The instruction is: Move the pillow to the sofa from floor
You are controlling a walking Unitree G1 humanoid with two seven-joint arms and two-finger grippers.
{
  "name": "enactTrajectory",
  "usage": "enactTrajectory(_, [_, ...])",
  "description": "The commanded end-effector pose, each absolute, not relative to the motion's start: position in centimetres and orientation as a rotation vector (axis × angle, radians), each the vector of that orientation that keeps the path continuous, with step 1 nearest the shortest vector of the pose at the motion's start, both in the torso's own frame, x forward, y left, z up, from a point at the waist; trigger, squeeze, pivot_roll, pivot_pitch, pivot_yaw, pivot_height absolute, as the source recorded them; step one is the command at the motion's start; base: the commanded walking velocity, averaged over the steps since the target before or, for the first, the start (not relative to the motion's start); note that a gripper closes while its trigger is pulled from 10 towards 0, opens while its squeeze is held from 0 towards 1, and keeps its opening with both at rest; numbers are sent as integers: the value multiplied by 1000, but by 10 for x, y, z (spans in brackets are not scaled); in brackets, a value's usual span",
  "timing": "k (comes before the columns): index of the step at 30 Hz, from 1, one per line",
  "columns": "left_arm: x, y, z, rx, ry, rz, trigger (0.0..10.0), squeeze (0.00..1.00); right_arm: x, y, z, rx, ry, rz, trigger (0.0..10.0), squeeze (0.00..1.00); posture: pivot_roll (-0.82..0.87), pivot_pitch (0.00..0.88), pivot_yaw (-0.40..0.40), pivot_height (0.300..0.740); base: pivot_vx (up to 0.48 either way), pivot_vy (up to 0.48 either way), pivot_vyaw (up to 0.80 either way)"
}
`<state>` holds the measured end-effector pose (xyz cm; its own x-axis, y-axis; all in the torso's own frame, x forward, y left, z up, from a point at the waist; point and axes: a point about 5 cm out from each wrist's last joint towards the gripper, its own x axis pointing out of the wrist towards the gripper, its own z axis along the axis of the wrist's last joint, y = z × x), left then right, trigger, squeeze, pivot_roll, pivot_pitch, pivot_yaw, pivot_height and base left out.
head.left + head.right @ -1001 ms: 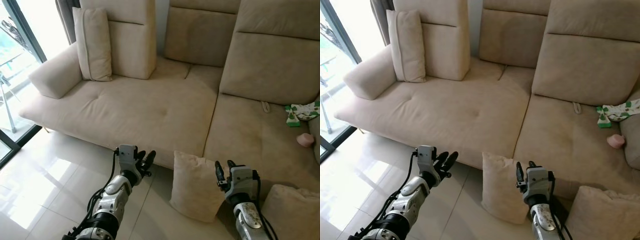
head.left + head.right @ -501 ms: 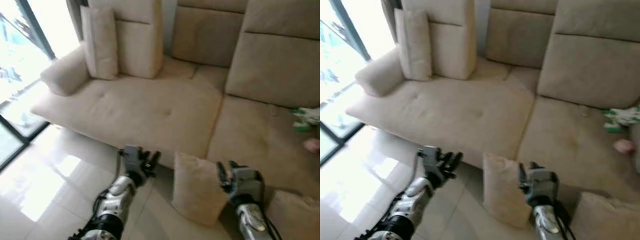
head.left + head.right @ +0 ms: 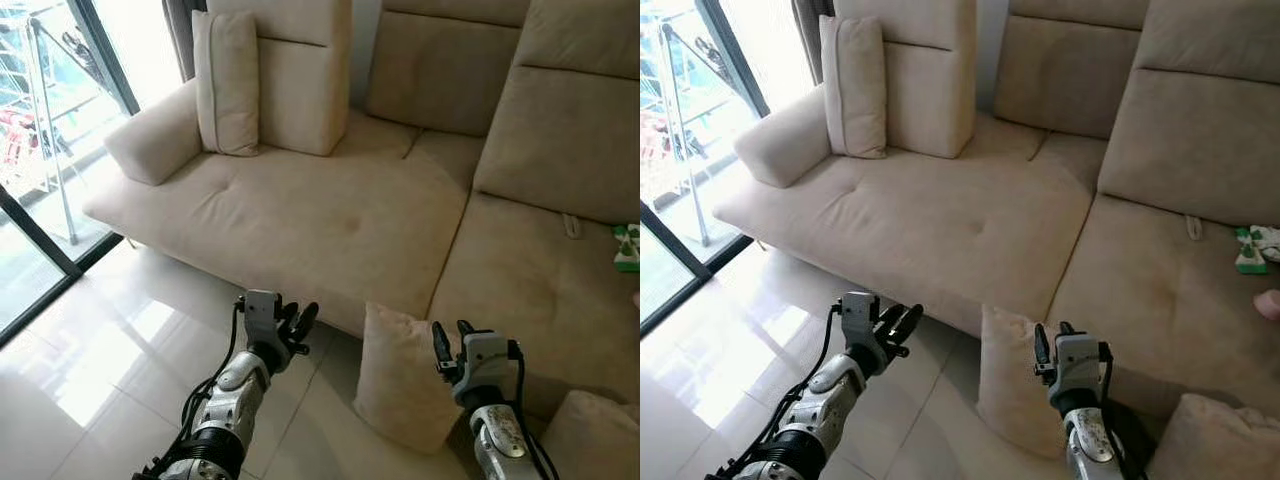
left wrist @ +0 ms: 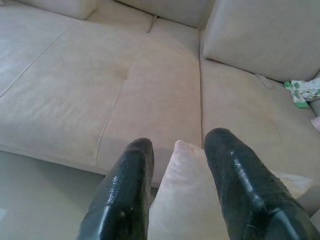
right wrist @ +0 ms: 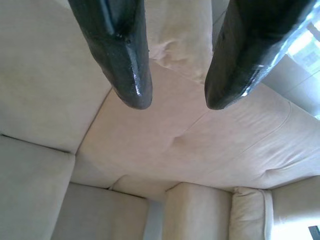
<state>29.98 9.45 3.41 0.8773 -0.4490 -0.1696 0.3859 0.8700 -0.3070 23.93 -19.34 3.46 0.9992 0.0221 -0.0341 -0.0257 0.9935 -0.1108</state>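
Your left gripper (image 3: 297,322) hovers low over the glossy tiled floor (image 3: 120,350) at lower centre-left of the head view, fingers parted and holding nothing, with the beige floor pillow (image 3: 405,377) standing upright just to its right, leaning against the front edge of the beige sectional sofa (image 3: 330,215). Your right gripper (image 3: 451,343) sits at the pillow's right edge near the bottom of the frame, its two black fingers (image 5: 117,55) spread apart and empty. At upper left of the frame, another cushion (image 3: 227,82) stands on the sofa beside the armrest.
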Motion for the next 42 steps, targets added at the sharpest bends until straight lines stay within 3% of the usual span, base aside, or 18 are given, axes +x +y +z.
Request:
enactTrajectory(1, [298, 97, 31, -266, 255, -432, 10000, 0, 239, -190, 31, -102, 49, 38, 10000, 0, 85, 0, 39, 740, 0, 0, 0])
enactTrajectory(15, [298, 96, 32, -257, 248, -425, 10000, 0, 247, -190, 34, -111, 43, 60, 10000, 0, 92, 0, 29, 740, 0, -366, 0])
enactTrajectory(42, [301, 93, 35, -300, 251, -439, 10000, 0, 249, -188, 35, -139, 23, 56, 10000, 0, 79, 0, 38, 740, 0, 0, 0])
